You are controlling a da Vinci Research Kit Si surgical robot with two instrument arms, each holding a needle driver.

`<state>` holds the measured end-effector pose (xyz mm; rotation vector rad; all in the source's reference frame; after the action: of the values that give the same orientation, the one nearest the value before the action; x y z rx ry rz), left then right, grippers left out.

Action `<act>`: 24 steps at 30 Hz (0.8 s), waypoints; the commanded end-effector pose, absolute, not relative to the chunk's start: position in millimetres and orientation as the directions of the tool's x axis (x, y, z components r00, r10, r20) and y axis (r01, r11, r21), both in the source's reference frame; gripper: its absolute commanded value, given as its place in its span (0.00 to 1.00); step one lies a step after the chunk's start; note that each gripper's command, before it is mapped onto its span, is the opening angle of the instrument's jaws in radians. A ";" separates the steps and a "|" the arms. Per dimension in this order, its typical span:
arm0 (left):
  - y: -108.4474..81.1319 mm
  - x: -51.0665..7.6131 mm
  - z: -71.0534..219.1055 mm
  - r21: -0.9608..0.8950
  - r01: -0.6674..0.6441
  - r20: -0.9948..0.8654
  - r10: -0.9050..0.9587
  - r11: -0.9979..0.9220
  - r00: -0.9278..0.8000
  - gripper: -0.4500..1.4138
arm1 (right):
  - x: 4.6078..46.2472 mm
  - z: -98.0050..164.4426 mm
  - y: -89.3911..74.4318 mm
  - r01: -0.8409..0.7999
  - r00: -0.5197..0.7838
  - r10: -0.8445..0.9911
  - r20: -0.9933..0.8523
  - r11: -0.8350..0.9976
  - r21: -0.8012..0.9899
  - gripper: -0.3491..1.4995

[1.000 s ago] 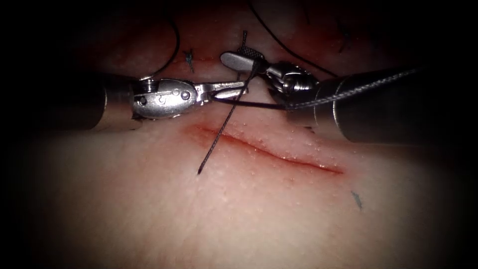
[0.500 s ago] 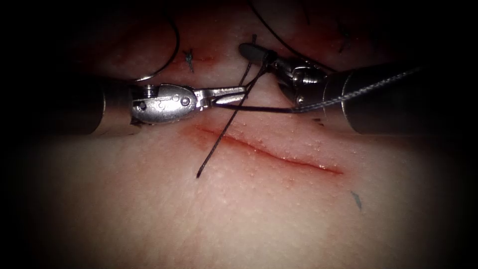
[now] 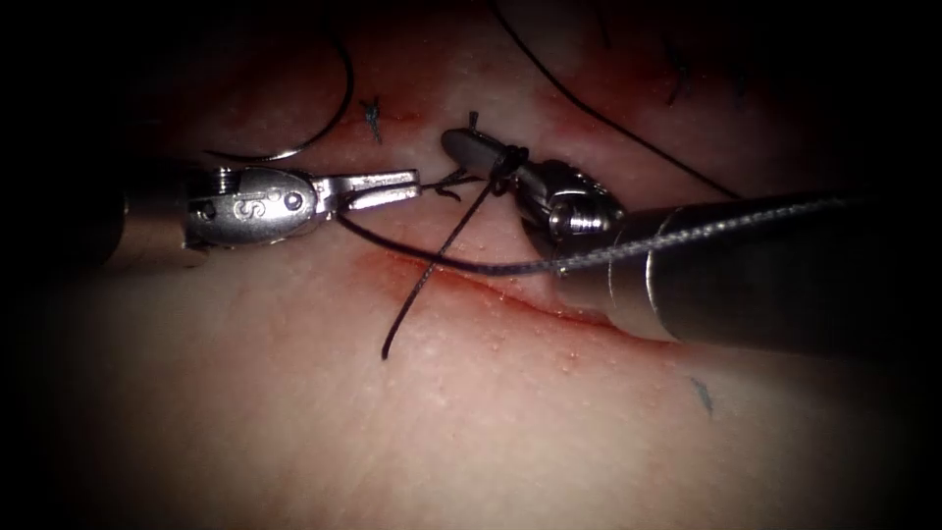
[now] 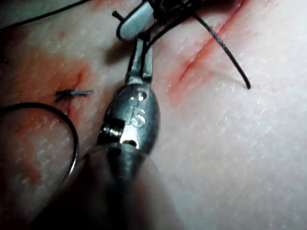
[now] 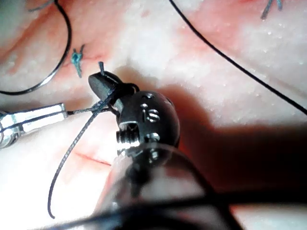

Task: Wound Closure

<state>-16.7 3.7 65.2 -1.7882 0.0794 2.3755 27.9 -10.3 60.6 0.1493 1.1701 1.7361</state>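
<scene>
Both my tools, left (image 3: 407, 183) and right (image 3: 471, 147), grip one thread (image 3: 432, 263); one needle (image 3: 294, 137) lies on the tissue (image 3: 491, 422).

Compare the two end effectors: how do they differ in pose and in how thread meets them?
The left end effector lies level, pointing right; the right end effector points up and left. The thread leaves the left one's tip in a line, but is wound around the right one. Both look shut on thread, above the cut; neither holds the needle, which lies on the tissue.
</scene>
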 end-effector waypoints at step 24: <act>13.5 -17.8 62.0 -0.105 -0.234 -0.943 0.172 -0.967 -0.285 0.00 | 33.2 55.0 -19.5 -0.872 -0.087 0.576 -0.813 0.350 0.341 0.00</act>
<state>-17.3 13.6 61.3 -1.6966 0.0775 2.3346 32.9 -19.1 54.3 -0.3621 1.1010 1.2341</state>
